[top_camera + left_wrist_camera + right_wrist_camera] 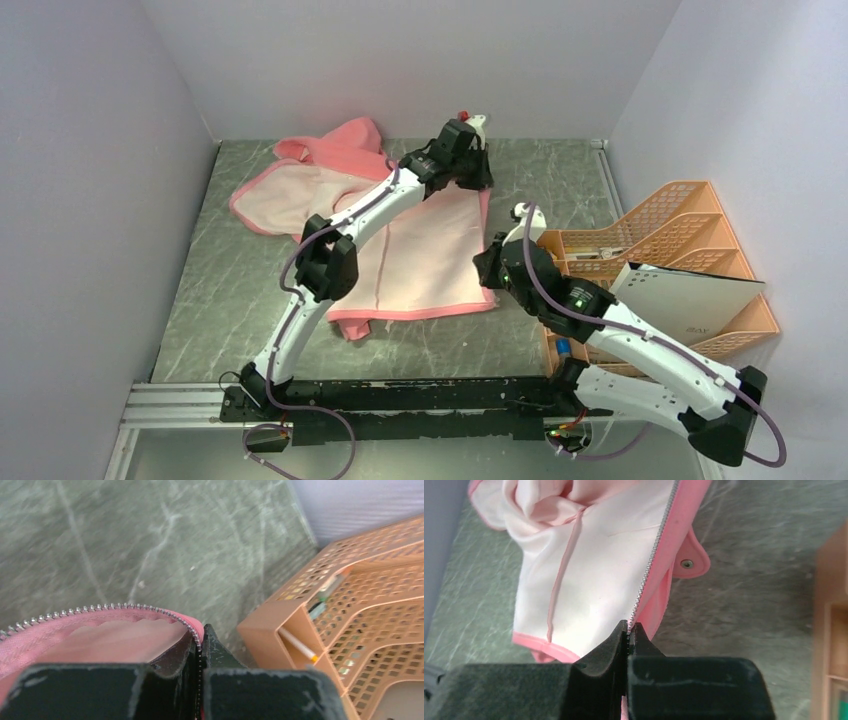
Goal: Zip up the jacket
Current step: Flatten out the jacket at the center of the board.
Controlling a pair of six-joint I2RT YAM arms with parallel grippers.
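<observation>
Clamping limp, light jacket (440, 255): left gripper (201, 639) and right gripper (629, 630) each pinched on zipper tape (649, 570) between fingertips, its stiffest hold.

Left gripper (201, 642) tight on jacket (100, 639) zipper edge

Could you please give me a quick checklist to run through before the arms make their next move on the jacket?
1. left gripper jaws shut on the jacket's zipper edge: ok.
2. right gripper jaws shut on the zipper teeth: ok.
3. Two zipper halves brought together: not ok; the jacket lies open, lining up.
4. Zipper pull located: cannot tell; none visible.
5. Right arm apart from the orange organizer: cannot tell.
</observation>
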